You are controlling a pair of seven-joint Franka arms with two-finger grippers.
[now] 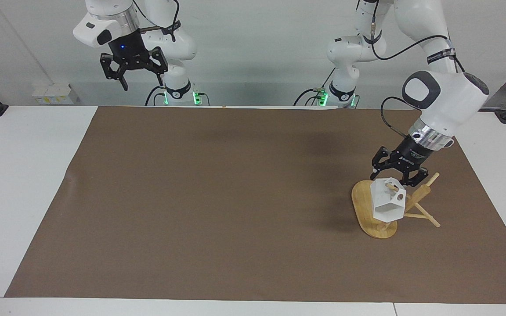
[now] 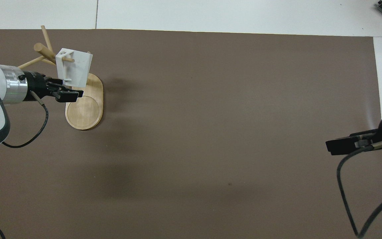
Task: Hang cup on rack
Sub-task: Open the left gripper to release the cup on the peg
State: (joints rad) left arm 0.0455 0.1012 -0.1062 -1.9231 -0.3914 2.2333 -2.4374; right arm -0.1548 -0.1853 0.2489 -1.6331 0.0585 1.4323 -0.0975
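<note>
While your left gripper (image 1: 397,175) hovers over the light bamboo mug rack (image 1: 380,219), its black fingers stand spread apart and hold nothing. You can see the small matte white faceted cup (image 1: 387,205) just below those fingers; whether a fingertip touches the cup's upper edge you cannot tell. The cup hangs on the rack, with a thin dowel peg (image 2: 67,60) passing through its small handle loop, and its body is tilted over the oval flat base (image 2: 90,114). In the overhead view the cup (image 2: 73,66) covers the part of the base farther from the robots, while the thick central post (image 2: 45,50) and two more pegs stick out beside it, toward the left arm's end of the table. The rack stands on the brown paper mat (image 1: 218,197) that covers the white table (image 1: 20,175), well toward the left arm's end.

Your right gripper (image 1: 134,70) waits high in the air near its own base, over the mat toward the right arm's end, with its fingers spread wide and empty.
</note>
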